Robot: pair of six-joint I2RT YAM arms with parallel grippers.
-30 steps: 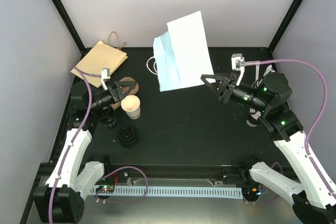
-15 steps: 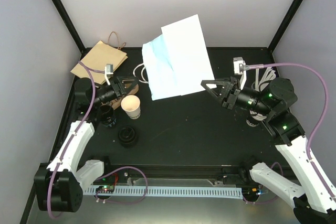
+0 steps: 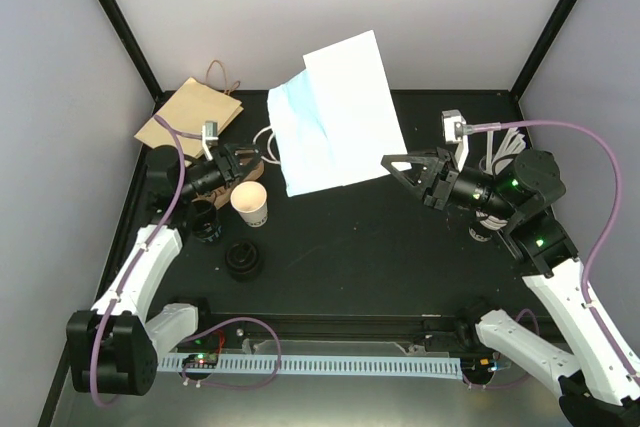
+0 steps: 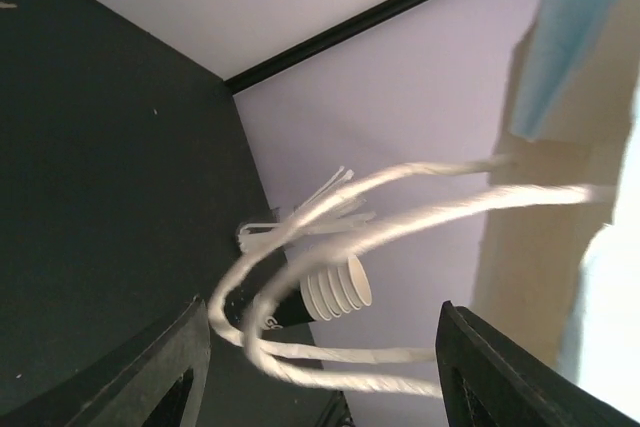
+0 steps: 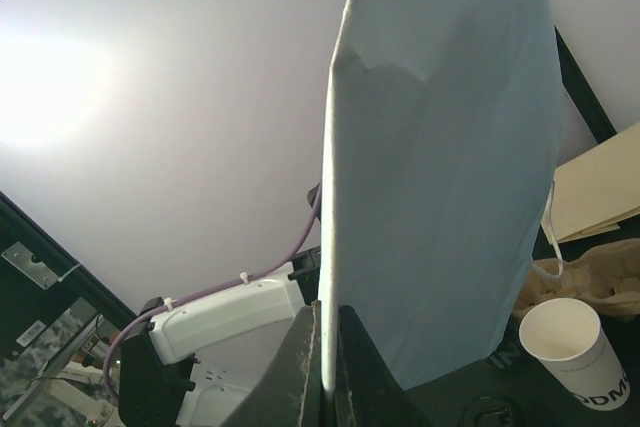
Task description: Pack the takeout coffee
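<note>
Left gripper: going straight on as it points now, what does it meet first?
Probably the rope handles of the white bag, looped just ahead between its open fingers; how far ahead is unclear.

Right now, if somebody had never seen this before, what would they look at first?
Probably the big white paper bag, held up in the air over the back middle of the table and pinched at its edge by the right hand. Next comes the left hand on the left side, open, with the bag's white rope handles looping between its fingers. A lidless white cup stands on the table just in front of it.
</note>
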